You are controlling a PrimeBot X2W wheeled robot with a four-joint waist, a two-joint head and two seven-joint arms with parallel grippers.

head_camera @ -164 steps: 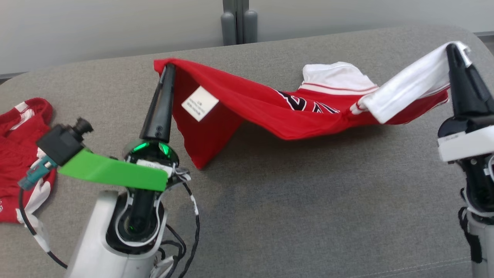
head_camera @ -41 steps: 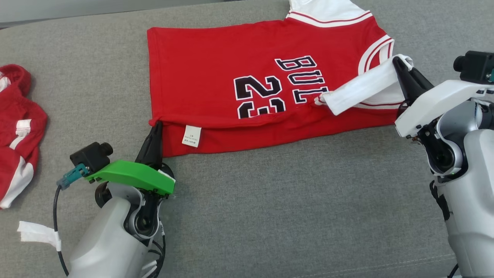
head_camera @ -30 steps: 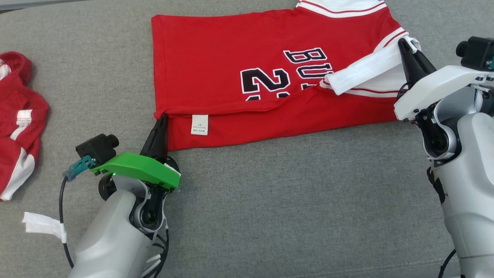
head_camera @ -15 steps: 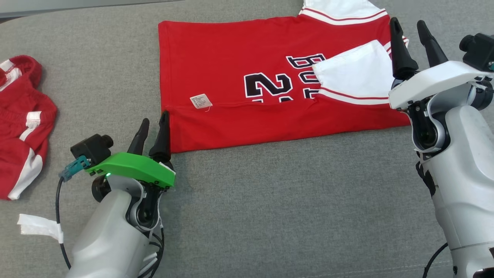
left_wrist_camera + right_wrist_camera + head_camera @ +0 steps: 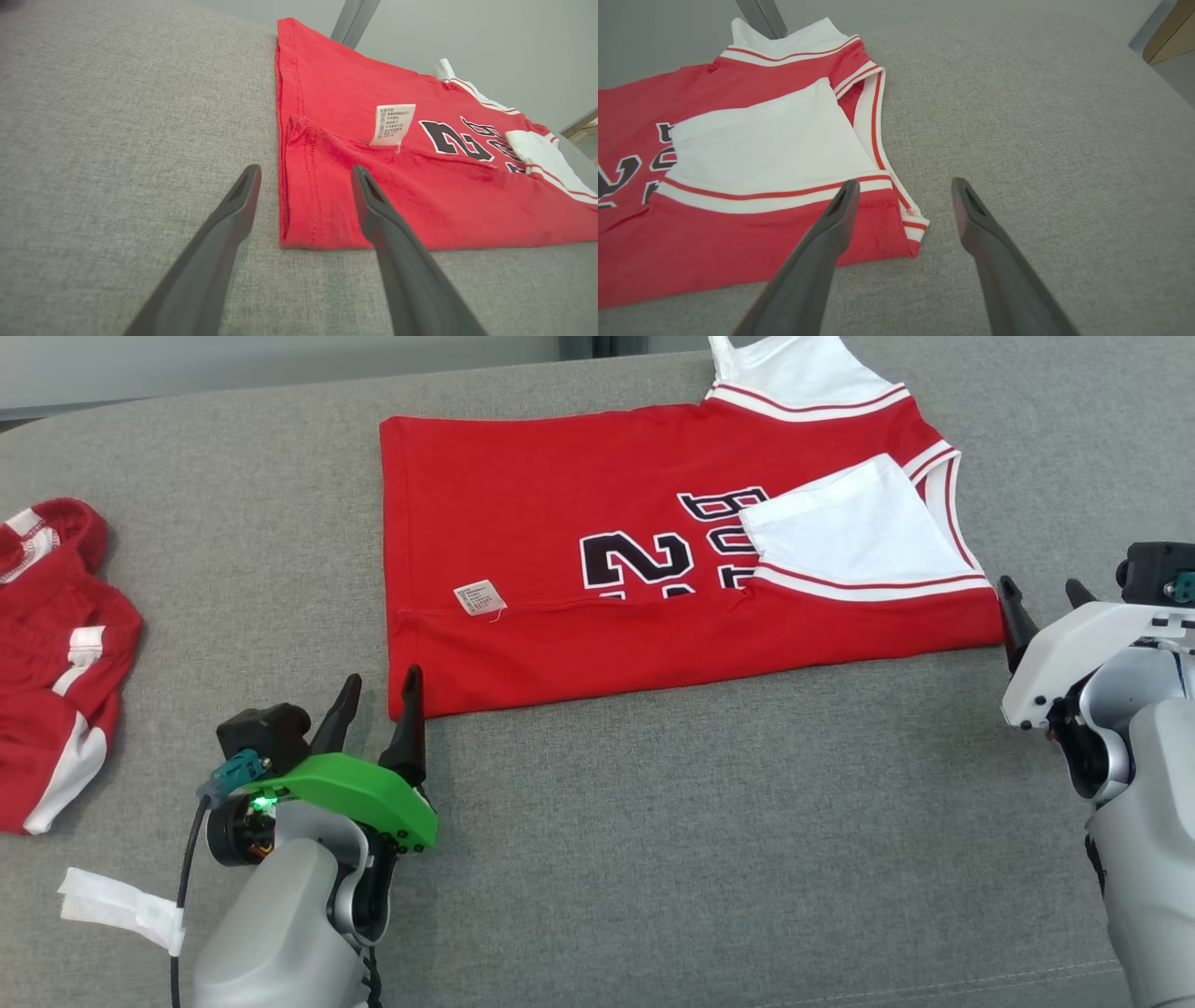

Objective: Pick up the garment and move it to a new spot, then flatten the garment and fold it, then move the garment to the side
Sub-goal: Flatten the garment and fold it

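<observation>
Red jersey (image 5: 560, 504) lies flat on the grey fabric worktop (image 5: 653, 849). Its near edge is folded over the lower half of the black number, a white panel (image 5: 840, 537) covers part of the lettering, and the white top is cut off at the head view's upper edge. My left hand (image 5: 383, 675) is spread wide and empty at the near-left corner, contact unclear. My right hand (image 5: 1039, 584) is wide too, just off the near-right corner, fingers mostly hidden behind the wrist shell.

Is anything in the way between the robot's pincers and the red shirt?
No, nothing visible. The left pincer and the right pincer stand open right beside the near corners of the shirt on the grey cushion.
</observation>
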